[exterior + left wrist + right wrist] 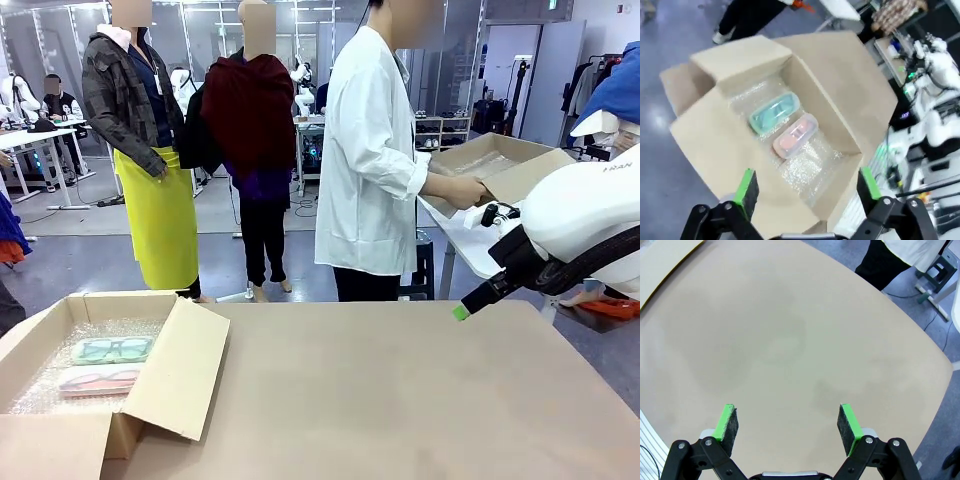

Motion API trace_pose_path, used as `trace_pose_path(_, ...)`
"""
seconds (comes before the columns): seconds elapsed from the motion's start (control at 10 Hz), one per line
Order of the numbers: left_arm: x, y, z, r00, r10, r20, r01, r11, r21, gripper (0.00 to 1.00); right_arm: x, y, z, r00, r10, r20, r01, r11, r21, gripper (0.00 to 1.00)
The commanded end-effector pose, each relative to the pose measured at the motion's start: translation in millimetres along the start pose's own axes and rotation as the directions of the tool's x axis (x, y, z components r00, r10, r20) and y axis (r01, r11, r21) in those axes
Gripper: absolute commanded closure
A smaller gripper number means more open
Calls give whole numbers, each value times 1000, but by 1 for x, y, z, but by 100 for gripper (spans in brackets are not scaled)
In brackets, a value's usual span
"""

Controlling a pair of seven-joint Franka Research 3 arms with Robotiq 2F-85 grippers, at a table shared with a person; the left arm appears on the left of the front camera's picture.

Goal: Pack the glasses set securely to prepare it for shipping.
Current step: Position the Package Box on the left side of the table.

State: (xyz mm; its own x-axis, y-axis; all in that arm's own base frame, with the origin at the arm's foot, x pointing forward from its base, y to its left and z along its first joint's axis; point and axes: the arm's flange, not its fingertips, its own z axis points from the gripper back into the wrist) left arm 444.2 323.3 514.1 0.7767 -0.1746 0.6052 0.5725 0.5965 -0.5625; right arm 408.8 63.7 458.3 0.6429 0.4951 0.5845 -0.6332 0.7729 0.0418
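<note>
Table (400, 400), covered in plain brown paper, spans the foreground of the front view, its surface bare from the centre to the right edge. Cardboard box (170, 370) sits at the table's left side with its flaps folded outward and its floor lined with bubble wrap (45, 385). Person in a white coat (370, 150) stands beyond the far edge, turned toward picture right, both hands on a second open carton (500, 165) on a separate table behind. Right arm (590, 225) enters from the right side, white housing raised well above the table; right gripper (789, 422) hangs over bare table surface with its green pads spread wide and nothing between them. Left gripper (807, 187) is positioned above the box, looking down into it, its fingers likewise spread wide and holding nothing. Glasses set lies inside the box on the bubble wrap: mint green case (112, 349) toward the far side, pale pink case (100, 379) just beside it on the near side, the two lying flat, parallel, and touching or nearly touching along their long edges. Frames are faintly visible through both translucent lids. In the left wrist view the mint green case (774, 113) and pale pink case (795, 136) rest on the lining, their ends up against the box's right-hand wall.
</note>
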Motion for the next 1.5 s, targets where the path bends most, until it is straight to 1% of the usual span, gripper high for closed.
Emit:
trace_pose_path(0.0, 32, -79, -72, 977, -151, -148, 167, 981, 103, 0, -1, 3, 0, 1000, 0, 7, 0, 1000, -7, 0)
trace_pose_path(0.1, 48, -106, -103, 953, -199, -230, 229, 967, 112, 0, -1, 3, 0, 1000, 0, 7, 0, 1000, -7, 0)
trace_pose_path(0.2, 60, -126, -129, 917, -228, -329, 282, 951, 126, 0, -1, 3, 0, 1000, 0, 7, 0, 1000, -7, 0)
trace_pose_path(0.4, 78, -151, -176, 899, -174, -403, 262, 949, 175, 0, -1, 3, 0, 1000, 0, 7, 0, 1000, -7, 0)
trace_pose_path(0.5, 75, -166, -194, 913, -127, -387, 225, 949, 220, 0, -1, 3, 0, 1000, 0, 7, 0, 1000, -7, 0)
trace_pose_path(0.6, 66, -181, -211, 914, -106, -392, 223, 938, 266, 0, -1, 3, 0, 1000, 0, 7, 0, 1000, -7, 0)
trace_pose_path(0.7, 52, -192, -223, 907, -129, -402, 263, 917, 299, 0, -1, 3, 0, 1000, 0, 7, 0, 1000, -7, 0)
trace_pose_path(0.8, 38, -197, -231, 908, -178, -379, 309, 896, 319, 0, -1, 3, 0, 1000, 0, 7, 0, 1000, -7, 0)
trace_pose_path(0.9, 28, -199, -236, 901, -202, -383, 341, 876, 341, 0, -1, 3, 0, 1000, 0, 7, 0, 1000, -7, 0)
trace_pose_path(1.0, 22, -199, -233, 894, -214, -394, 345, 889, 300, 0, -1, 3, 0, 1000, 0, 7, 0, 1000, -7, 0)
trace_pose_path(1.1, 48, -192, -233, 905, -179, -387, 301, 911, 282, 0, -1, 3, 0, 1000, 0, 7, 0, 1000, -7, 0)
trace_pose_path(1.4, 48, -192, -233, 905, -179, -387, 301, 911, 282, 0, -1, 3, 0, 1000, 0, 7, 0, 1000, -7, 0)
